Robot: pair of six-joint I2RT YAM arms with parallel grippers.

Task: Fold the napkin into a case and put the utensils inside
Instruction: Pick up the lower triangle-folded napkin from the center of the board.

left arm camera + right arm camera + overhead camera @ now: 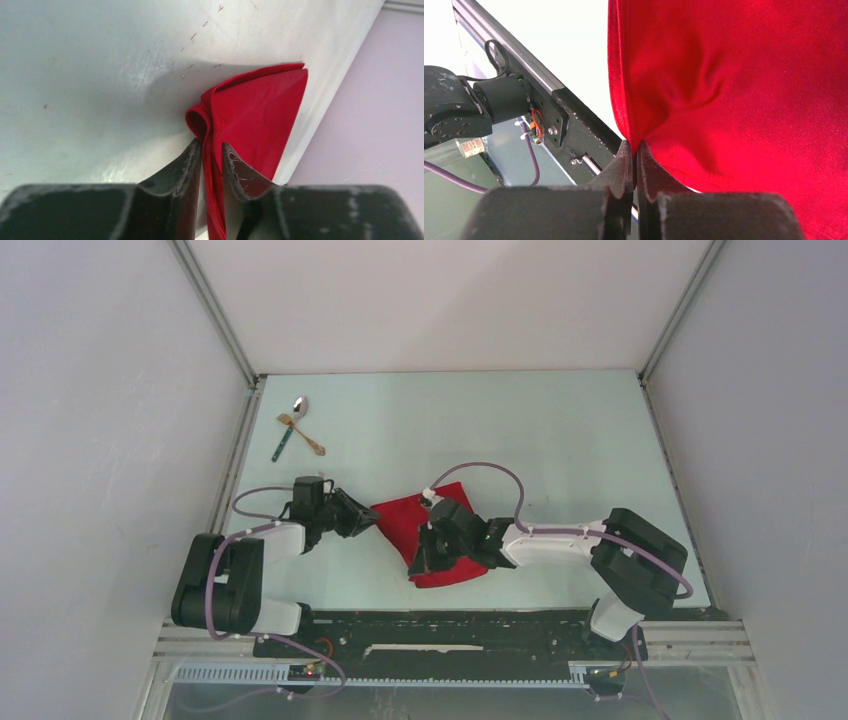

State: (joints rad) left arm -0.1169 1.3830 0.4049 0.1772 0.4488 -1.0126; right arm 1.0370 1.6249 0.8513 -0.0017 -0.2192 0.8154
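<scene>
Napkin (405,518): bright red cloth, doubled over and creased, lying askew at the centre of the top view on the pale table (520,440). The left gripper (212,147) has its jaws closing on the cloth's looped left corner, and the right gripper (635,147) has its jaws clamped on the near edge. Utensils: teal-handled silver spoon (299,406) and gold fork (302,434), clustered at upper left, well apart from the cloth.

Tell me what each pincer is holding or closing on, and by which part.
Only the right one holds the red napkin. The left pincer is closing on a bunched fold at its left end; the right pincer is shut on an edge at its near side.
</scene>
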